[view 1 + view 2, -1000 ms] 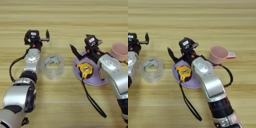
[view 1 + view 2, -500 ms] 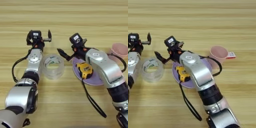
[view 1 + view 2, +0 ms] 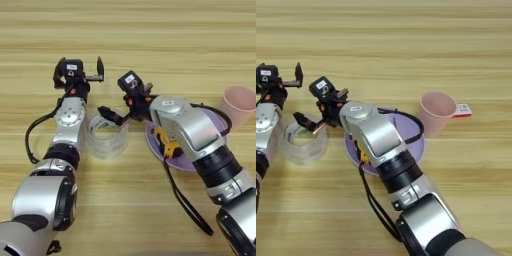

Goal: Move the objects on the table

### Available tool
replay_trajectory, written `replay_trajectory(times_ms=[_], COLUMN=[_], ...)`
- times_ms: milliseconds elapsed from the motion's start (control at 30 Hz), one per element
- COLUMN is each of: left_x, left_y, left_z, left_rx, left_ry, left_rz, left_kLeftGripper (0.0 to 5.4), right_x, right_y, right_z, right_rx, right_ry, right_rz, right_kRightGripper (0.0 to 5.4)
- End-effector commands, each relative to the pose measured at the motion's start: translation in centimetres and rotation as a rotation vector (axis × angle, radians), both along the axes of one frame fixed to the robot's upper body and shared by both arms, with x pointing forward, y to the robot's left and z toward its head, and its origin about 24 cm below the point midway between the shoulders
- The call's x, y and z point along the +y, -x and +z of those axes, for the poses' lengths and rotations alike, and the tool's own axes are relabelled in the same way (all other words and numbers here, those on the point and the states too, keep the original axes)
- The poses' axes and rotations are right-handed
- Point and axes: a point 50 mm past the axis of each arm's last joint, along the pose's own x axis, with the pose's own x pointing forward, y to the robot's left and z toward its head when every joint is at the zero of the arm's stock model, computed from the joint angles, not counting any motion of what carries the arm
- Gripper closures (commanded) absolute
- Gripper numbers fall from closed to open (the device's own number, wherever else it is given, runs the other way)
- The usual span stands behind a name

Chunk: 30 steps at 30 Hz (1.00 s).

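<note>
Left eye view shows us the striped wooden table [image 3: 150, 30]. Our right gripper [image 3: 120, 107], fingers spread and empty, hovers over the clear tape roll [image 3: 106, 137]. The yellow-black tape measure [image 3: 169, 145] lies on a purple plate [image 3: 155, 145]; our left gripper [image 3: 82, 70] gapes empty.

right gripper [image 3: 315, 111] jaws spread over tape roll [image 3: 304, 142] | pink cup [image 3: 436, 113] upright

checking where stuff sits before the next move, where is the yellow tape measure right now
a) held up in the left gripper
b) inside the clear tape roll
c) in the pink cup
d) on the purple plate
d: the yellow tape measure lies on the purple plate, partly hidden by the right arm, with its black strap trailing onto the table.
</note>
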Motion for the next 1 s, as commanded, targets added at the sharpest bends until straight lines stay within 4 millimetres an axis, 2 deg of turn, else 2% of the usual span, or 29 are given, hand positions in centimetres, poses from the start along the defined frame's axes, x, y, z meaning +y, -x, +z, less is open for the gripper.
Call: replay_trajectory(times_ms=[33,433,633,1000], left_x=[-0.4,-0.6,-0.8,-0.9], left_y=[0.1,0.1,0.1,0.1], left_z=[-0.2,-0.1,-0.1,-0.1], left_rx=[0.010,0.005,0.004,0.003], left_ry=[0.005,0.010,0.011,0.011], left_rz=[-0.004,-0.004,-0.007,-0.008], left_kLeftGripper=[0.02,0.02,0.02,0.02], right_x=[0.0,0.4,1.1,1.6], right_y=[-0.1,-0.2,-0.6,-1.6], right_z=[-0.5,-2.5,-2.1,-2.7], right_rx=[-0.012,0.021,0.053,0.114], right_ry=[0.041,0.115,0.089,0.130], right_rz=[0.018,0.046,0.049,0.041], right_kRightGripper=[0.00,0.00,0.00,0.00])
